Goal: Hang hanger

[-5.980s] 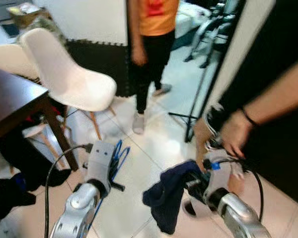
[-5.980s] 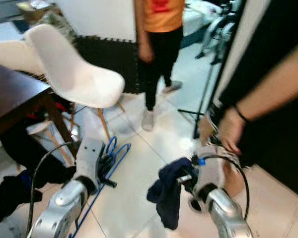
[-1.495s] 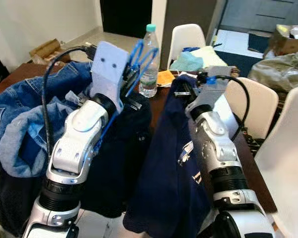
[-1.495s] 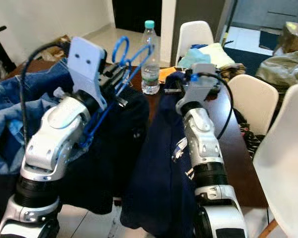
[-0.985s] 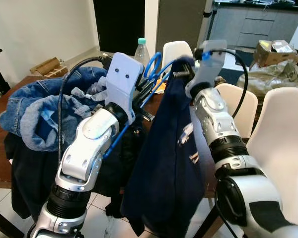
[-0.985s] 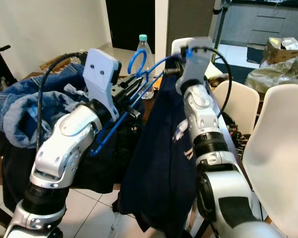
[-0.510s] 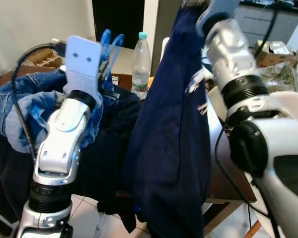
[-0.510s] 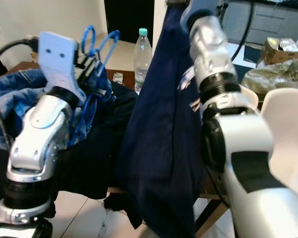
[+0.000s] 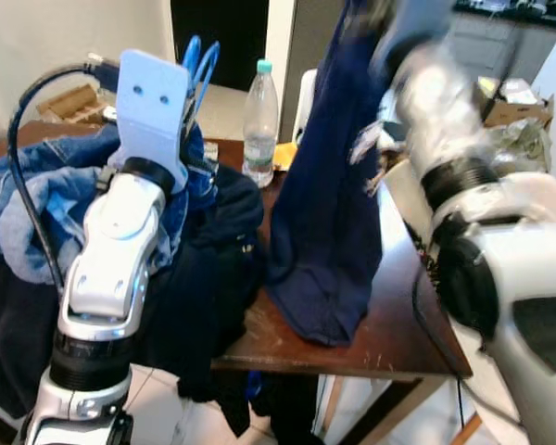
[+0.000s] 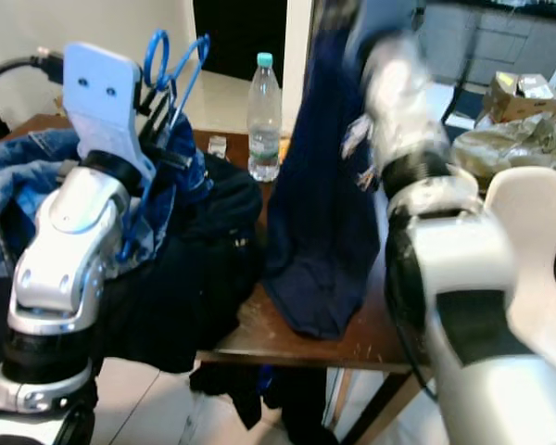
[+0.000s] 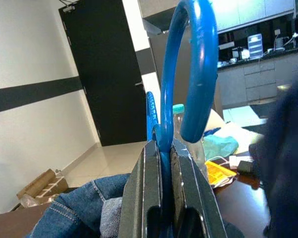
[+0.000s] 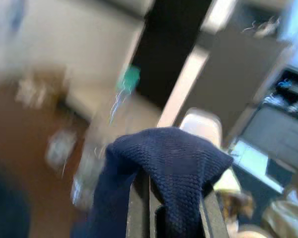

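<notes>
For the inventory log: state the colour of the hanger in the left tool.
Bright blue hanger, clearest in the left wrist view.

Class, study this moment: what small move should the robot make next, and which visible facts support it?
Probably keep the left gripper, shut on the blue hanger, about where it is and lower onto the table the navy garment that the right gripper holds up over it. Hanger and garment are apart, so it cannot be threaded yet.
</notes>
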Robot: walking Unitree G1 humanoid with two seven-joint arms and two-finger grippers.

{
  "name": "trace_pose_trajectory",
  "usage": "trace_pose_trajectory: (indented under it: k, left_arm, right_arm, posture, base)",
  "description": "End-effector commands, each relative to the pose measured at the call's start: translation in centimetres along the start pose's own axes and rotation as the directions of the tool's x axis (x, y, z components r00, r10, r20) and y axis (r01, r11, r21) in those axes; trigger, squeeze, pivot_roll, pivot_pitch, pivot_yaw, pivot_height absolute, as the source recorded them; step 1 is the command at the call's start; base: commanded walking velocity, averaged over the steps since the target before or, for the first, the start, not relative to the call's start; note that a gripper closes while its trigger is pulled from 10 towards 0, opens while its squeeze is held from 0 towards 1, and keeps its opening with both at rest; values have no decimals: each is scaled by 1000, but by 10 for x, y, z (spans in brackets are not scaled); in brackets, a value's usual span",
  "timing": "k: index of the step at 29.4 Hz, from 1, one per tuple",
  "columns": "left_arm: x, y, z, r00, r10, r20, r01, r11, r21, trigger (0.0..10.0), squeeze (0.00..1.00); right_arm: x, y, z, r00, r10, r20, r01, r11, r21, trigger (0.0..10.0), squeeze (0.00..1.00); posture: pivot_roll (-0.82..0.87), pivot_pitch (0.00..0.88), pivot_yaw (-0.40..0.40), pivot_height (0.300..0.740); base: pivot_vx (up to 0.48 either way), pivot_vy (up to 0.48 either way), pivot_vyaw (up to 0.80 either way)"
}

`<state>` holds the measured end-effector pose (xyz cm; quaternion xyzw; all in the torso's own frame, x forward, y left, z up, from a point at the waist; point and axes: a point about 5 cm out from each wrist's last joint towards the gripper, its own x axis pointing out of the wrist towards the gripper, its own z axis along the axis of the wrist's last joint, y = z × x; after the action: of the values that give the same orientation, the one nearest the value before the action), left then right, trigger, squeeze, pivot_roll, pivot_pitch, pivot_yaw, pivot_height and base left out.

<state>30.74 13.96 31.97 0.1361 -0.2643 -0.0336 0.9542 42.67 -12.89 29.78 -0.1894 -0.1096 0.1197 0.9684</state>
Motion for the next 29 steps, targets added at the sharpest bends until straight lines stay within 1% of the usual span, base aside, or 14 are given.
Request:
trace_pose_trajectory:
  k: [1, 3, 6, 12, 14, 17, 18, 19, 21, 22, 23, 25, 27, 29]
  left_arm:
    - [-1, -2, 1, 1000, -12, 2, 12, 1000, 3, 10000, 0]
    - [-1, -2, 1, 1000, -12, 2, 12, 1000, 3, 10000, 0]
    - [-1, -5, -1, 1000, -28, -7, 28, 1000, -8, 10000, 0]
    - [-2, -8, -3, 999, -39, -15, 39, 999, -20, 10000, 0]
    - [-3, -11, -7, 998, -52, -26, 51, 998, -28, 10000, 0]
    - [-3, -11, -7, 998, -52, -26, 51, 998, -28, 10000, 0]
    - [-4, -14, -9, 998, -61, -33, 60, 998, -33, 10000, 0]
    - [-5, -17, -13, 996, -72, -45, 70, 996, -46, 10000, 0]
    - [-5, -17, -13, 996, -72, -45, 70, 996, -46, 10000, 0]
    - [-6, -20, -16, 995, -84, -59, 80, 995, -57, 10000, 0]
    - [-6, -20, -16, 995, -84, -59, 80, 995, -57, 10000, 0]
    - [-8, -23, -20, 993, -94, -76, 88, 993, -78, 10000, 0]
    - [-9, -27, -27, 987, -122, -101, 110, 988, -109, 10000, 0]
    - [-9, -27, -27, 987, -122, -101, 110, 988, -109, 10000, 0]
  right_arm:
    - [-3, 2, -9, 996, 70, -50, -73, 995, -66, 10000, 0]
    - [-3, 2, -9, 996, 70, -50, -73, 995, -66, 10000, 0]
    - [-21, 15, -56, 945, 263, -195, -284, 954, -92, 10000, 0]
    - [-35, 17, -77, 899, 352, -261, -386, 918, -91, 10000, 0]
    - [-48, 19, -92, 844, 437, -312, -479, 875, -72, 10000, 0]
    - [-48, 19, -92, 844, 437, -312, -479, 875, -72, 10000, 0]
    - [-56, 21, -99, 813, 478, -332, -521, 852, -49, 10000, 0]
    - [-65, 24, -106, 790, 508, -343, -544, 839, -12, 10000, 537]
    - [-65, 24, -106, 790, 508, -343, -544, 839, -12, 10000, 537]
    - [-73, 29, -112, 769, 542, -339, -569, 822, 26, 10000, 1000]
    - [-73, 29, -112, 769, 542, -339, -569, 822, 26, 10000, 1000]
    - [-83, 33, -116, 747, 581, -324, -594, 802, 67, 10000, 1000]
    - [-101, 36, -120, 706, 647, -288, -641, 757, 128, 10000, 1000]
    - [-101, 36, -120, 706, 647, -288, -641, 757, 128, 10000, 1000]
  posture:
    - [236, 29, -54, 740]
    - [236, 29, -54, 740]
    - [229, 28, -47, 740]
    - [222, 21, -41, 740]
    - [218, 15, -40, 740]
    - [218, 15, -40, 740]
    - [214, 10, -38, 740]
    - [211, 8, -35, 740]
    - [211, 8, -35, 740]
    - [209, 6, -33, 740]
    - [209, 6, -33, 740]
    - [207, 7, -32, 740]
    - [199, 7, -32, 740]
    - [199, 7, -32, 740]
  base:
    - [0, 0, 0]
    - [0, 0, 0]
    - [0, 0, 0]
    - [0, 0, 0]
    - [0, 0, 0]
    - [0, 0, 0]
    - [0, 0, 0]
    - [0, 0, 0]
    - [0, 0, 0]
    - [0, 0, 0]
    - [0, 0, 0]
    - [0, 0, 0]
    - [0, 0, 0]
    - [0, 0, 0]
